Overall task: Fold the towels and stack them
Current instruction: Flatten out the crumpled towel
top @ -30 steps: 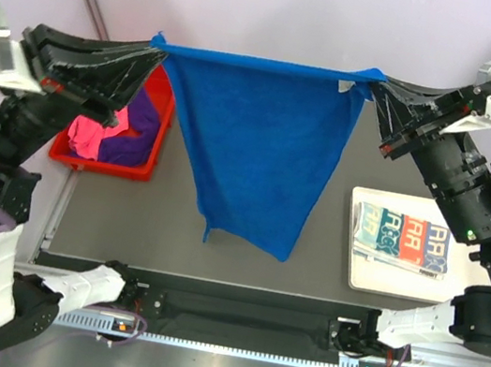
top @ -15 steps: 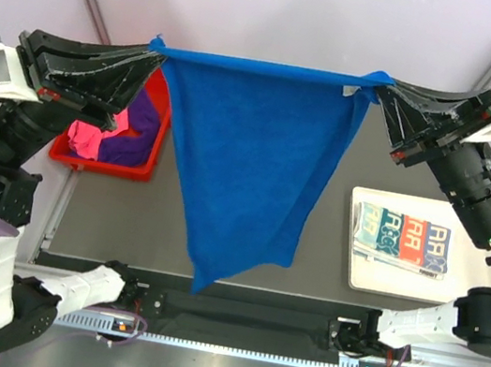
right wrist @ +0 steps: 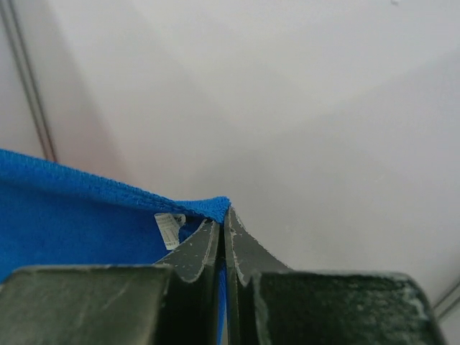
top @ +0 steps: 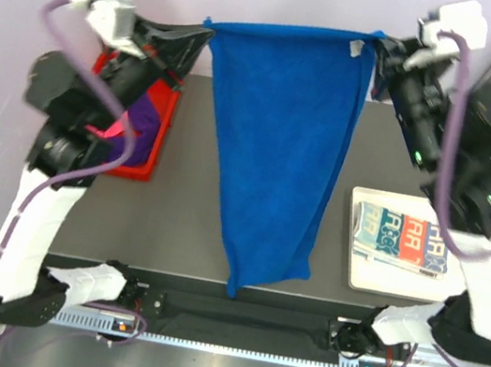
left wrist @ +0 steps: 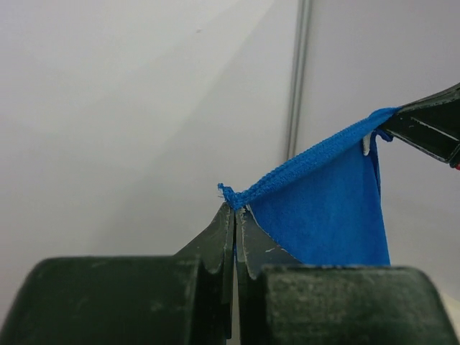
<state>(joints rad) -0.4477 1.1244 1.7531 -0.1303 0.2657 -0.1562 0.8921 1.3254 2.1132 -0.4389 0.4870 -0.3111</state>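
A royal blue towel [top: 281, 142] hangs stretched in the air between both grippers, its lower tip reaching the table's near edge. My left gripper [top: 208, 27] is shut on its left top corner [left wrist: 231, 198]. My right gripper [top: 381, 42] is shut on the right top corner [right wrist: 215, 207], beside a small white label [right wrist: 169, 228]. A folded cream towel with teal and orange lettering [top: 402, 238] lies on the white tray [top: 372, 277] at the right. Pink [top: 114, 130] and purple [top: 146, 118] towels sit in the red bin [top: 157, 135] at the left.
The dark table mat [top: 162, 226] lies under the hanging towel. Both arms are raised high toward the back wall. A black rail [top: 241, 316] runs along the near edge between the arm bases.
Both arms have lowered slightly and swung toward the back, drawing closer together. The blue towel hangs narrower and longer, its tip now at the near edge.
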